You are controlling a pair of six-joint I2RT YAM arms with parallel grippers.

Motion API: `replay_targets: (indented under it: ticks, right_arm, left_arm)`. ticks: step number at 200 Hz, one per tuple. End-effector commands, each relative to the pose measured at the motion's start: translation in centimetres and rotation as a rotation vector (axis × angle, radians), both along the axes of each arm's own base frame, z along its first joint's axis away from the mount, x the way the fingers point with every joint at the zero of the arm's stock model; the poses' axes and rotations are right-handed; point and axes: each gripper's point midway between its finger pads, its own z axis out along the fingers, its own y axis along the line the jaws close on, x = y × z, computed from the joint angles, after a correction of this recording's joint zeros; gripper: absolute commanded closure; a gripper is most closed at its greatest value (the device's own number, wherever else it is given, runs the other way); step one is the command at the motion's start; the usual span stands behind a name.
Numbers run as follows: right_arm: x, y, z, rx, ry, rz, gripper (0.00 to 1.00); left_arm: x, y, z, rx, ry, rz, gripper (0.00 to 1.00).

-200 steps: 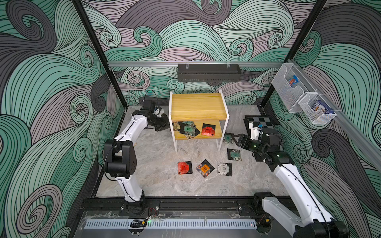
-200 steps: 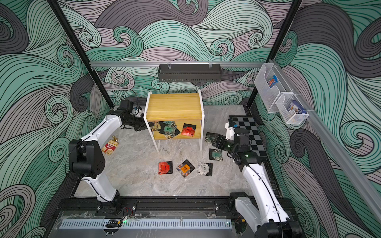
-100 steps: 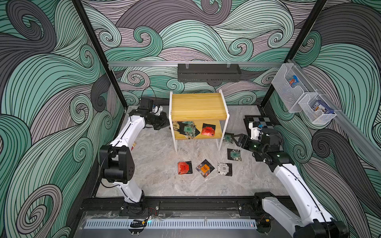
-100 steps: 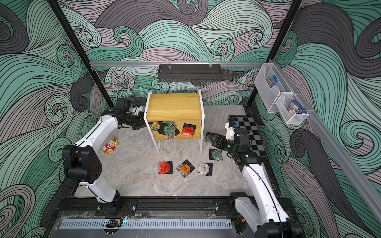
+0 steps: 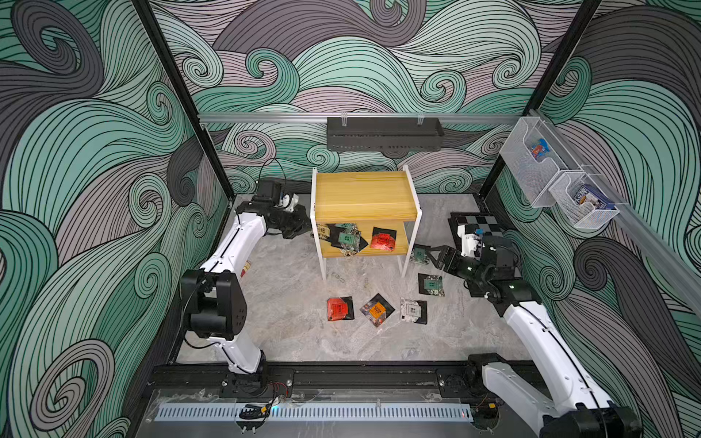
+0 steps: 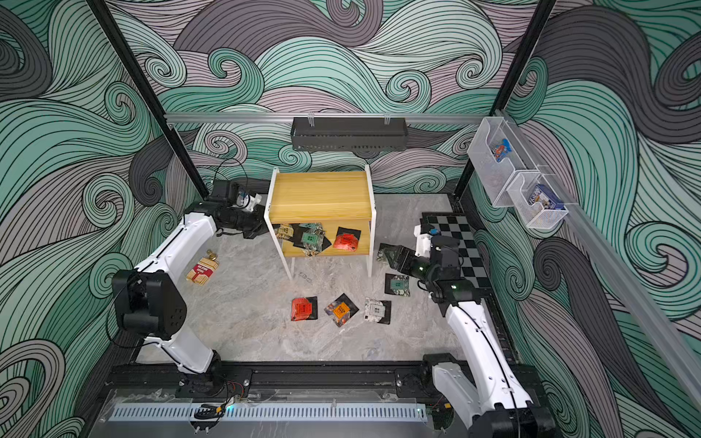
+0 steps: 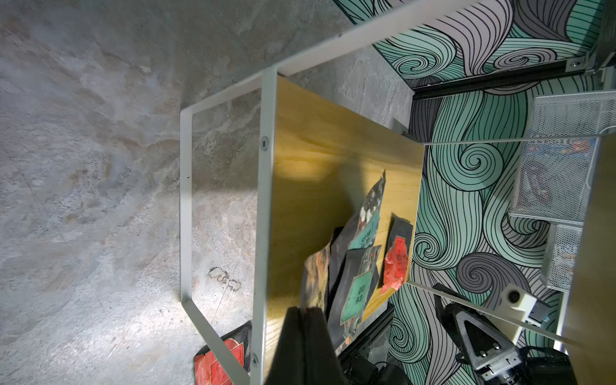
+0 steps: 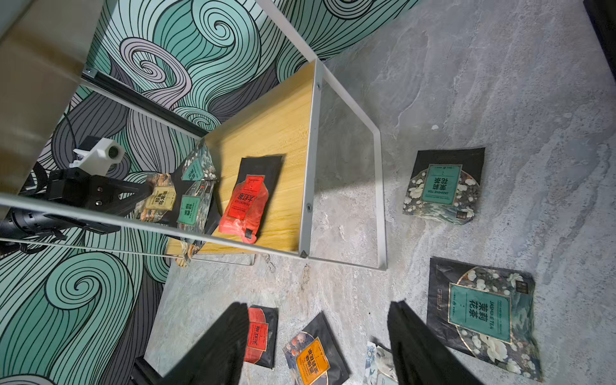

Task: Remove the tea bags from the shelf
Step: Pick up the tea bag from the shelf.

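Reaching in at the side of the shelf [image 5: 364, 193] nearest its own arm, L gripper [image 7: 303, 311] sits at the lower board's edge. Its jaws are pressed together on the rim of the yellow-label tea bag [image 8: 160, 200]. In L wrist view the sachet's edge comes out from betw. the black fingers [image 7: 290, 340]. That bag lies on the lower tier, touching a small heap of two overlapping teal-label bags [image 5: 345, 238]. The red-label bag [image 5: 382, 240] is on the same board, further toward the R side, crumpled and apart from the heap.

R gripper [image 8: 318, 305] hangs just off the shelf's R side, near the front leg, jaws spread wide over the grey tabletop [image 5: 288, 303].

Five bags are off the shelf, flat on the tabletop. Red floor bag [image 5: 338, 309], orange floor bag [image 5: 376, 310] and white floor bag [image 5: 413, 311] make a rough row in front of the shelf. Teal floor bag [image 5: 431, 284] lies to the R of that row. A 2nd teal floor bag [image 5: 418, 255] is just beside the shelf's R front leg, partly behind the R gripper in both top views.

Red-and-white carton [image 6: 202, 270] lies by the L arm, well apart from the shelf.
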Motion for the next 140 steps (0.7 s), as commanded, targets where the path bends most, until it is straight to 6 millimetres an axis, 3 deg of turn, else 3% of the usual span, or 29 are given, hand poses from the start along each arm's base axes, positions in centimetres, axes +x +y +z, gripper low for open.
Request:
replay_targets:
  ticks: [1,140]
  right_arm:
    - [0.0,0.2,0.3,0.016,-0.021,0.009,0.30]
    - [0.0,0.1,-0.1,0.016,-0.020,0.003,0.30]
  left_arm:
    - [0.7,0.0,0.8,-0.006,-0.005,0.005,1.00]
    - [2.4,0.0,0.7,0.052,-0.004,0.012,1.00]
